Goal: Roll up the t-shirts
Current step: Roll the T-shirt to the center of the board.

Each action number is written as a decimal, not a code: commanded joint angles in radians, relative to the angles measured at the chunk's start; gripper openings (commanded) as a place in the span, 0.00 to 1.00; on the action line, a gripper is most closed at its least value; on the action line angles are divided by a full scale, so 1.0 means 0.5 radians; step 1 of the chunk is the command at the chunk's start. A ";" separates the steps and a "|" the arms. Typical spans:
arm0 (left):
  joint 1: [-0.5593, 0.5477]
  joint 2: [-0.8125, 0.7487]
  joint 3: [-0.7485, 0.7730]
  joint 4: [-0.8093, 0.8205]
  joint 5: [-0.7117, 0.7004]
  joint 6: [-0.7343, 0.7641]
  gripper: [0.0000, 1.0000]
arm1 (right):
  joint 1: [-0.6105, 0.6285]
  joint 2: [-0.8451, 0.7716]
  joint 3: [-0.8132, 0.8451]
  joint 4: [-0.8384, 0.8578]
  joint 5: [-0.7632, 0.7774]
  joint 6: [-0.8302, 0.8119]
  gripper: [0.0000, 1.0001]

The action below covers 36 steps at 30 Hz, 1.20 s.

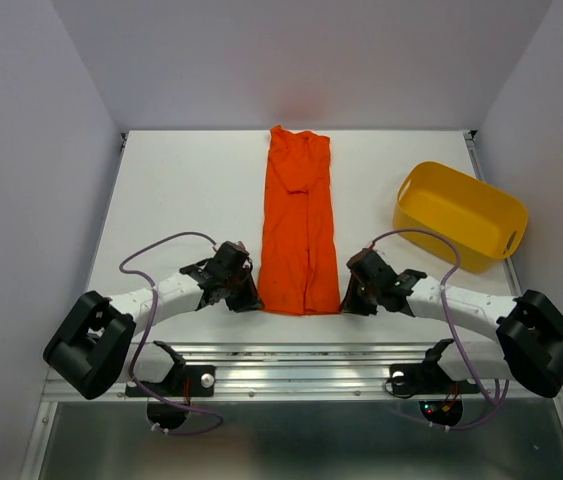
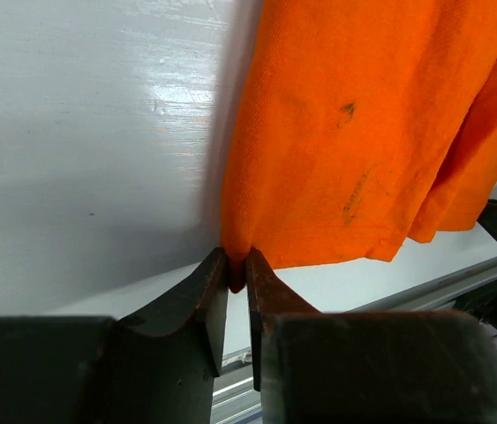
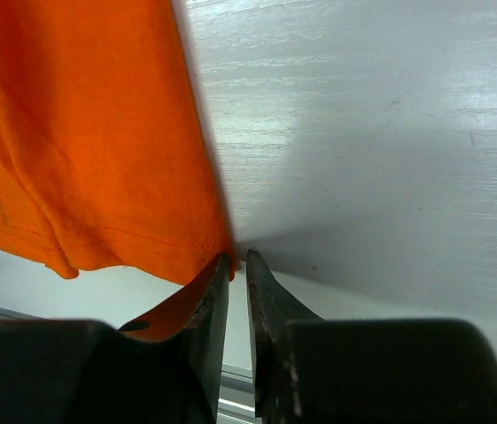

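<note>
Top external: t-shirt [image 1: 299, 225], long orange strip; left gripper [image 2: 237, 263] pinches its corner; right gripper [image 3: 237, 261]: at the other near corner.

White table [image 1: 181, 190]: orange-red t-shirt [image 1: 299, 230] laid at centre as long narrow strip, run near to far; yellow tub [image 1: 459, 213] set at right, apart.

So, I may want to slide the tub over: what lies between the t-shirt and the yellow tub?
Nothing. In the top view, the stretch of white table between the t-shirt and the tub is bare.
</note>
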State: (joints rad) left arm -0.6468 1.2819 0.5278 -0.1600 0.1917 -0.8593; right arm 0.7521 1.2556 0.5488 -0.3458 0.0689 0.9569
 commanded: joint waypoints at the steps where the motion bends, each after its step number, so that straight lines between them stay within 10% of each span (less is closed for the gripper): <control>1: -0.010 -0.008 -0.028 0.022 -0.003 -0.012 0.19 | -0.013 -0.008 -0.024 0.096 -0.024 0.001 0.17; 10: -0.016 -0.024 0.027 -0.030 -0.015 -0.012 0.00 | -0.013 -0.143 -0.033 0.096 -0.043 0.083 0.47; 27: -0.035 -0.048 0.037 -0.051 -0.043 -0.024 0.00 | -0.013 -0.253 -0.057 0.130 0.016 0.172 0.41; 36: -0.044 -0.018 0.058 -0.054 -0.049 -0.018 0.00 | -0.013 -0.128 -0.030 0.173 -0.030 0.133 0.61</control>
State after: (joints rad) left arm -0.6579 1.2816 0.5278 -0.1646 0.1822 -0.8703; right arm 0.7521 1.1477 0.5217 -0.3023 0.0654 1.0252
